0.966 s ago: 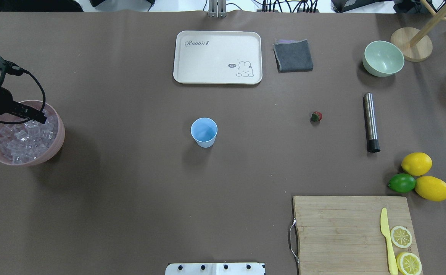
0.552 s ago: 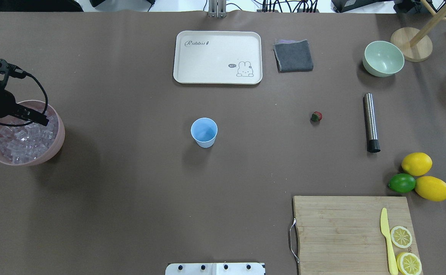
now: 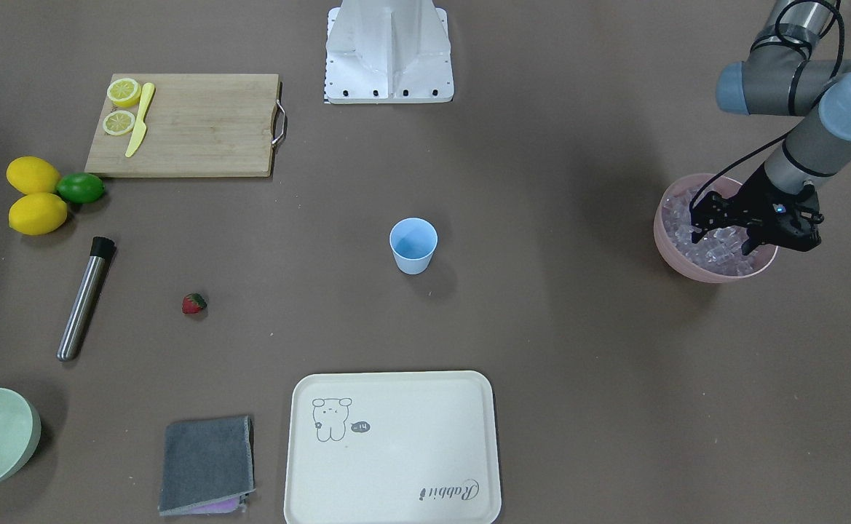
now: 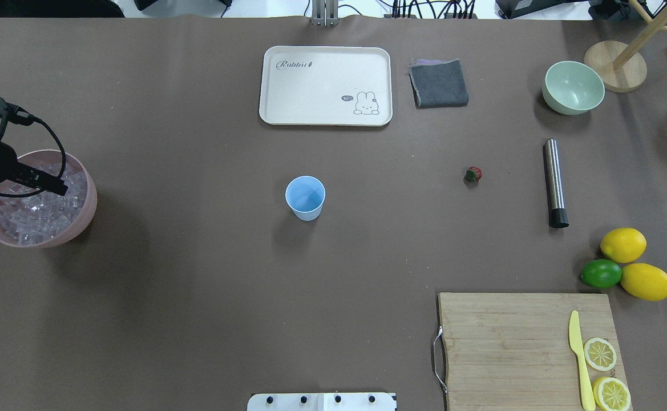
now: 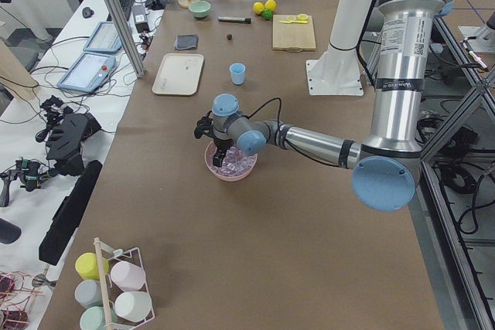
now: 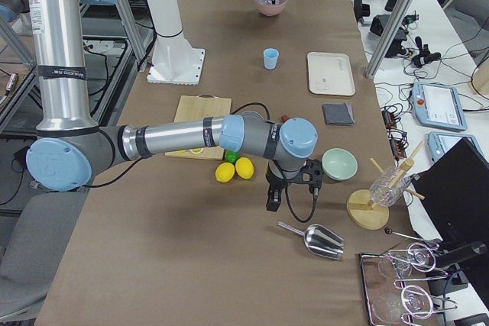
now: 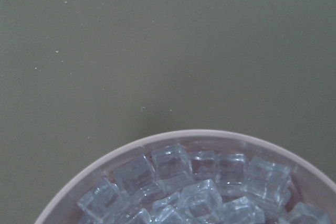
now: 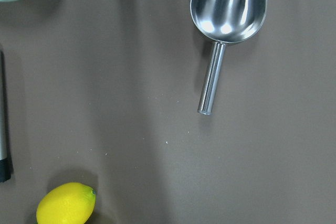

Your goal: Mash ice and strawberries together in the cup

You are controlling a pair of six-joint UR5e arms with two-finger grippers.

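The ice fills a pink bowl at the table's left end. My left gripper hangs just over that ice with its fingers spread, open and holding nothing. The left wrist view shows mostly bare table, with ice cubes and the bowl's rim below. The light-blue cup stands upright mid-table and looks empty. The strawberry lies alone to the cup's right. My right gripper shows only in the exterior right view, near a metal scoop; it is open.
A steel rod with a black tip lies right of the strawberry. Two lemons and a lime sit by a cutting board holding a knife and lemon slices. A cream tray, grey cloth and green bowl line the far side.
The left gripper has shifted slightly over the pink bowl, toward the robot's side. Nothing else on the table has moved.
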